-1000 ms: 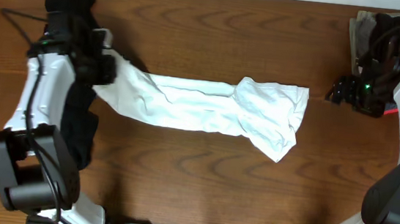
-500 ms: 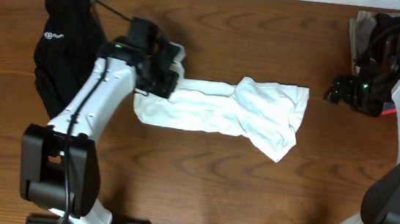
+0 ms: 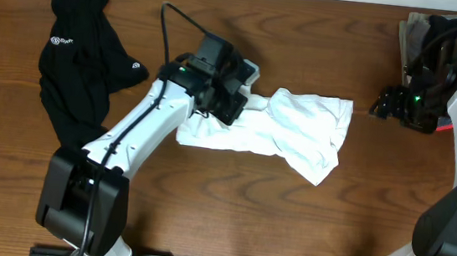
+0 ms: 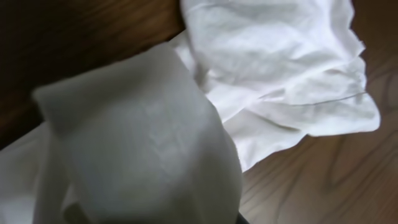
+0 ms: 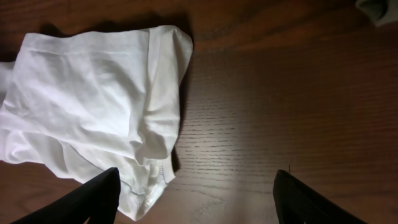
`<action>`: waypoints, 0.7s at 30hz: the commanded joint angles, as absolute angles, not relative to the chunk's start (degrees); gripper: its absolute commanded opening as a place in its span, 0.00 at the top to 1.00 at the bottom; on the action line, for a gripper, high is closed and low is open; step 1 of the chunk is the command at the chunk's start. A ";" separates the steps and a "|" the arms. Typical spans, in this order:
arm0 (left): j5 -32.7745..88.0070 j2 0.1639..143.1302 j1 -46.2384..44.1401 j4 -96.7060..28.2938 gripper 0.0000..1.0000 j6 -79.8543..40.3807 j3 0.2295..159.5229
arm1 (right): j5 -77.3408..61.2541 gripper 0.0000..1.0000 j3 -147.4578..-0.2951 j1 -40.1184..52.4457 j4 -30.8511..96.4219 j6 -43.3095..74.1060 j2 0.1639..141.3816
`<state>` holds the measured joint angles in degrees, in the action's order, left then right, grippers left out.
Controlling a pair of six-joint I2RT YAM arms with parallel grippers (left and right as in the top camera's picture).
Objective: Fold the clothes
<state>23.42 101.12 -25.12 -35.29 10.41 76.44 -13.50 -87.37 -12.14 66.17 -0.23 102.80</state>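
The white T-shirt [image 3: 295,134] lies bunched across the middle of the table, its right end a crumpled heap. My left gripper [image 3: 241,87] hangs above the shirt's left part, shut on the shirt's left end, which it holds lifted and doubled over toward the right. In the left wrist view that held cloth [image 4: 137,137] drapes blurred over the fingers and hides them, while the rest of the shirt [image 4: 280,62] lies beyond. My right gripper [image 3: 382,105] stands open just right of the shirt, nothing between its fingers [image 5: 93,199]; the shirt's right end [image 5: 93,93] lies ahead to the left.
A black garment with a small white logo [image 3: 76,54] lies crumpled at the back left. A stack of folded garments [image 3: 414,32] sits at the back right corner, behind my right arm. Bare wood [image 5: 280,93] stretches right of the shirt.
My left gripper has swept rightward from the table's left side to the middle, dragging the shirt's left end over itself and shortening it. The black garment is now uncovered. The right arm has not moved.
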 commanded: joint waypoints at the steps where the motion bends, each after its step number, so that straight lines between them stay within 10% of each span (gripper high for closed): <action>1: 23.55 99.96 -26.11 -33.91 0.94 9.72 76.62 | -13.91 0.23 -88.16 -11.60 66.22 0.34 101.93; 14: 23.57 99.98 -28.01 -29.26 0.93 8.86 76.62 | -13.91 0.23 -88.01 -11.60 66.22 0.12 101.93; 21: 23.57 99.96 -30.55 -28.53 0.04 8.82 76.62 | -13.52 0.23 -88.01 -11.60 66.19 -0.30 101.93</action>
